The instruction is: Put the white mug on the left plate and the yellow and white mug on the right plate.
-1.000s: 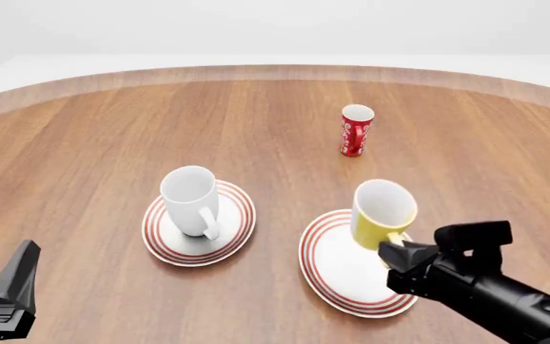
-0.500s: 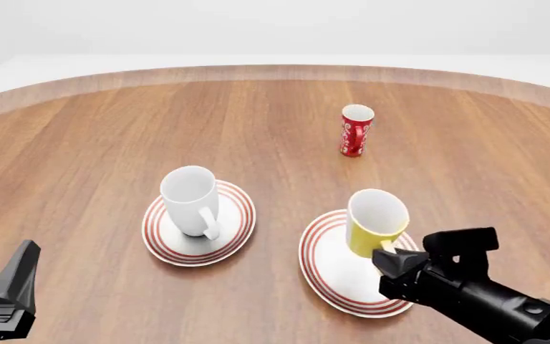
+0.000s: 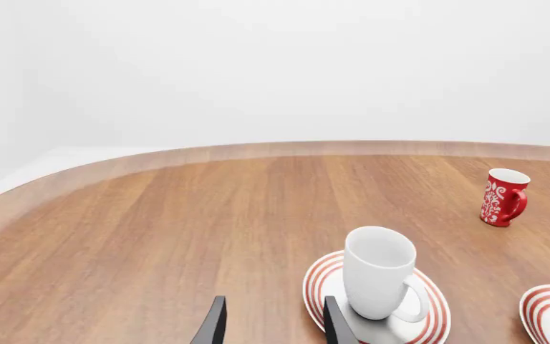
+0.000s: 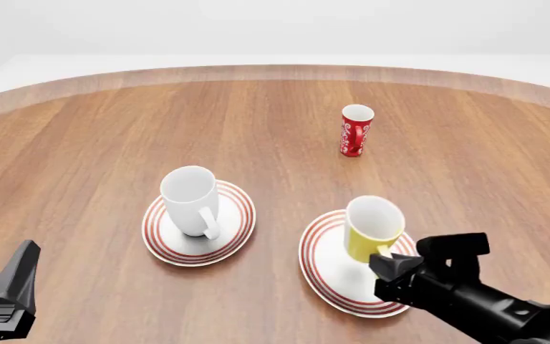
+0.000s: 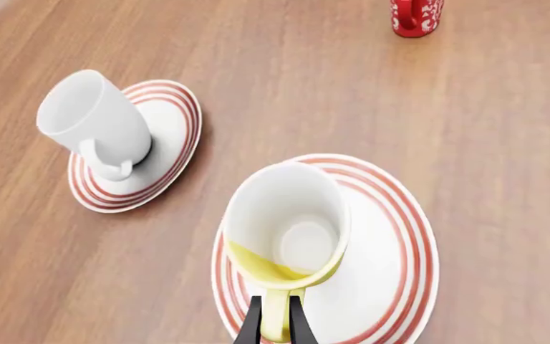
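right claw [image 5: 274, 320] — clamped on yellow and white mug [image 4: 372, 230] (handle) over right plate [image 4: 328, 276]

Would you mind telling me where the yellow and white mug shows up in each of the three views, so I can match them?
Front view: the yellow and white mug is right of centre, low, over the right plate, just ahead of the right gripper.
Left wrist view: not in it; only that plate's edge shows.
Right wrist view: low centre, its handle between the fingers.
Shared landmark: the red cup.
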Tool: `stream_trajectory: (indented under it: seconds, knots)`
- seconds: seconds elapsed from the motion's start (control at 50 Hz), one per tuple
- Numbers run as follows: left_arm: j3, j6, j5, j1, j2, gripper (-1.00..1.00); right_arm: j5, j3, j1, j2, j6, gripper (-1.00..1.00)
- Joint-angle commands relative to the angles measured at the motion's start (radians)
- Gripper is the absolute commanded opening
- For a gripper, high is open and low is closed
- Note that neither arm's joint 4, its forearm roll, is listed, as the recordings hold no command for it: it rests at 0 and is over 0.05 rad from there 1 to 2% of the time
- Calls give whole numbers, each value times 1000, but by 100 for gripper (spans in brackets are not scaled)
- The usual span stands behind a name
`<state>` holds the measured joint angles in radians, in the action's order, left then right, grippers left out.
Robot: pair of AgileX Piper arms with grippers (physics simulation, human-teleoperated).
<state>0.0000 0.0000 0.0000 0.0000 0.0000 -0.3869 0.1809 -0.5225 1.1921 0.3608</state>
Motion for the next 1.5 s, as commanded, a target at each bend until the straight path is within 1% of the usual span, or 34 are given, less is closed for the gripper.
stream_trajectory:
  seconds: [0.02,0.3,0.94,0.96,1.3,1.42,1.5]
  knots:
    - [0,0,0,0,0,100,-49,-2,-3,53,19,-100]
    - [0,0,0,0,0,100,-94,-4,-6,114,24,-100]
    - [0,0,0,0,0,100,-104,-19,12,120,13,-100]
    - [0,0,0,0,0,100,-104,-20,12,120,14,100]
    - [0,0,0,0,0,100,-97,-26,20,104,10,100]
    - [0,0,0,0,0,100,-51,-19,26,54,3,100]
    - [0,0,0,0,0,100,0,-12,29,-2,-2,100]
